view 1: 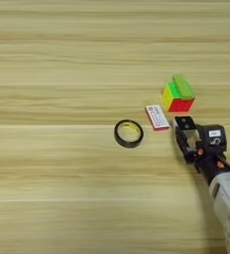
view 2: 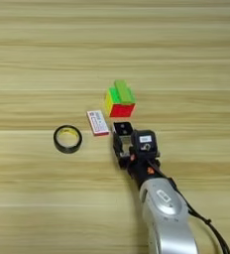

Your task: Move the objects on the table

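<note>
A green, yellow and red puzzle cube (view 1: 178,97) stands on the table (view 1: 62,59) right of centre, with a flat bright green bar (view 1: 183,85) lying on top of it. Just in front and to the left lies a flat white-and-red box (view 1: 157,117). Further left is a black ring (view 1: 128,133). A tiny white-and-black square block (view 1: 185,122) sits right at the tip of my right gripper (view 1: 183,135), directly in front of the cube. Whether the gripper holds the block or only touches it does not show. The silver forearm (view 2: 164,208) comes in from the bottom right.
Bare wooden planks stretch across the whole left half and the far side of the table. A thin black cable (view 2: 211,228) trails off the forearm toward the bottom right corner.
</note>
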Robot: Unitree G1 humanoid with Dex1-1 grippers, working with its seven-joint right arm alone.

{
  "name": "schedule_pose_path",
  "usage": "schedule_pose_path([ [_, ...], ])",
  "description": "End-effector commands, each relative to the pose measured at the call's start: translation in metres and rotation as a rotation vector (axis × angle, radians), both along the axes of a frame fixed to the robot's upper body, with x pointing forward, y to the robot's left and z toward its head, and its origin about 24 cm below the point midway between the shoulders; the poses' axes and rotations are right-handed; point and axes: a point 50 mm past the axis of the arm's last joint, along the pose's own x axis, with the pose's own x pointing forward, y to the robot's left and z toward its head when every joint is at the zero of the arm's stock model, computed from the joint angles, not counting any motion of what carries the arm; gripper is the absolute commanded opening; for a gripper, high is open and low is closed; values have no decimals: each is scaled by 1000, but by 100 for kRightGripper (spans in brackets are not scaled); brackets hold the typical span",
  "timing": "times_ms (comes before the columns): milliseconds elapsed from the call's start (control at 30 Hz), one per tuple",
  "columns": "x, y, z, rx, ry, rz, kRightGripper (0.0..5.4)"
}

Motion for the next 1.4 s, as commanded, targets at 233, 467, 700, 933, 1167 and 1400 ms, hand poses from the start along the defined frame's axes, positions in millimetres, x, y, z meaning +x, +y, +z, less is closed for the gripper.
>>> schedule_pose_path([
  [233,8,-4,3,6,-52,-18,248],
  [467,9,-2,0,11,-43,-10,248],
  [700,9,0,0,12,-44,-5,345],
  [933,12,0,8,9,-88,-18,423],
  [1167,21,3,22,0,-153,-24,497],
  [1400,32,3,30,-6,-188,-17,538],
])
